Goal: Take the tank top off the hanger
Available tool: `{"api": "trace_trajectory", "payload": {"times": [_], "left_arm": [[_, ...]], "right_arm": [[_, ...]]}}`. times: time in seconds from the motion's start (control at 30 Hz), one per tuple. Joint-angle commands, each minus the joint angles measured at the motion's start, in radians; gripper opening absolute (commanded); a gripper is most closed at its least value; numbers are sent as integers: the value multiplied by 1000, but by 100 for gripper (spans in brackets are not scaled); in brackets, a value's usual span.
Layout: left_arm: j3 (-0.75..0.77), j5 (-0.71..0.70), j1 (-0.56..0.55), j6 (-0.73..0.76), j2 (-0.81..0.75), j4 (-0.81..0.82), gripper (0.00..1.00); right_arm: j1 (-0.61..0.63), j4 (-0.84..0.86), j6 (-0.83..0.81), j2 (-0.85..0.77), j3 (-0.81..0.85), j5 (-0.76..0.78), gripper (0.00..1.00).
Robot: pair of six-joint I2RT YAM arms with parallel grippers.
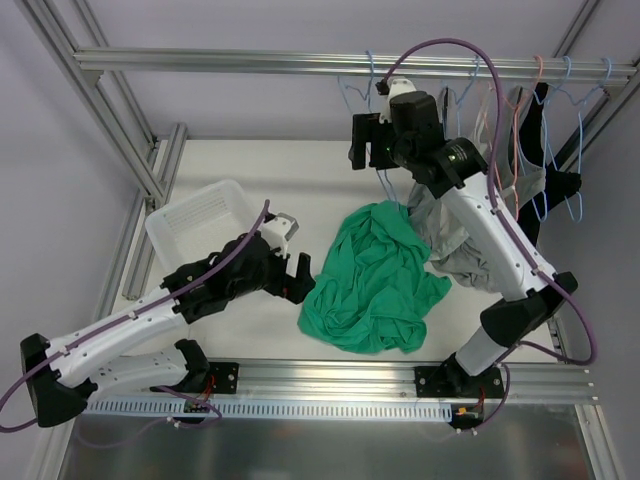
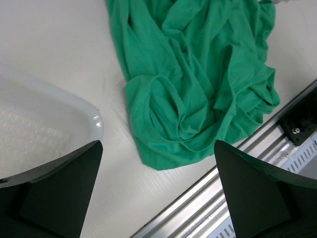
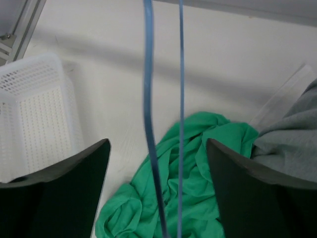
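Bright, even overhead light — soft shadows, wrist-view foregrounds slightly blurred.

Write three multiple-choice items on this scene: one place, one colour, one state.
1. The white perforated plastic basket sits where? A left of the crumpled green garment; B right of it; C on top of it.
2. The thin wire hanger between the right gripper's jaws is: A red; B blue; C black.
3. The left gripper's jaws are: A shut on the garment; B shut on the basket; C open, empty.
A: top view shows it left. B: wrist view shows blue wire. C: jaws stand apart, nothing between.
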Motion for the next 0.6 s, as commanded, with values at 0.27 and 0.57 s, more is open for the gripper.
{"api": "trace_trajectory", "payload": {"times": [0.27, 0.57], "left_arm": [[166, 261, -12, 86, 485, 319, 99], [440, 227, -124, 106, 962, 296, 99]], "right_arm": [[3, -17, -55, -607, -369, 51, 99], [1, -171, -119, -999, -532, 76, 99]]}}
